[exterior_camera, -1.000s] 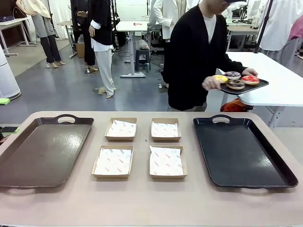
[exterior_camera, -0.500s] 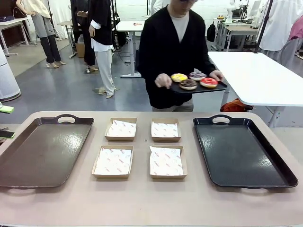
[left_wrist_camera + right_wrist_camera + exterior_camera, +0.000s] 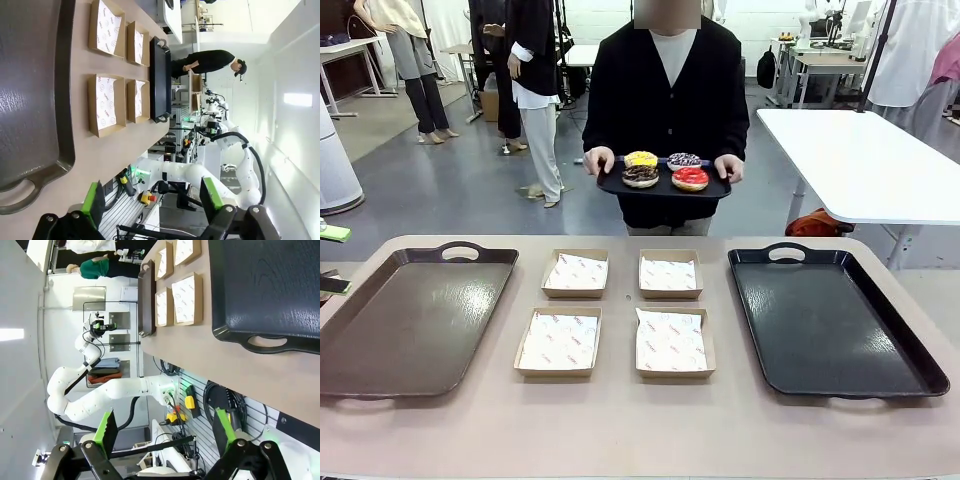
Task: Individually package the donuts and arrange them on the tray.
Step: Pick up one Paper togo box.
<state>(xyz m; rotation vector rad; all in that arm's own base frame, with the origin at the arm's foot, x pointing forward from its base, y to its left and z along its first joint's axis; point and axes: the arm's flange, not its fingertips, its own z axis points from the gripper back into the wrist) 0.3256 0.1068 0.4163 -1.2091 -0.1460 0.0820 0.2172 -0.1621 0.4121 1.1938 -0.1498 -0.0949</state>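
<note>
Several donuts lie on a small black serving tray (image 3: 663,187) that a person holds in both hands beyond the table's far edge. They are yellow-iced (image 3: 641,159), purple-sprinkled (image 3: 683,160), chocolate (image 3: 640,176) and glossy red (image 3: 690,179). Four shallow cardboard boxes (image 3: 613,312) lined with printed paper sit at the table's middle. My left gripper (image 3: 152,197) is open and holds nothing, off the table's left end. My right gripper (image 3: 165,427) is open too, off the right end beyond the black tray (image 3: 270,285).
A large brown tray (image 3: 410,320) lies left of the boxes and a large black tray (image 3: 830,320) lies right of them. Bare tabletop (image 3: 640,430) runs along the near edge. Green-padded fingertips (image 3: 332,233) show at the left picture edge.
The person has carried the donut tray from the right side table to the middle, and now faces the table holding it in both hands. The green-padded fingertips at the left edge have dropped slightly.
</note>
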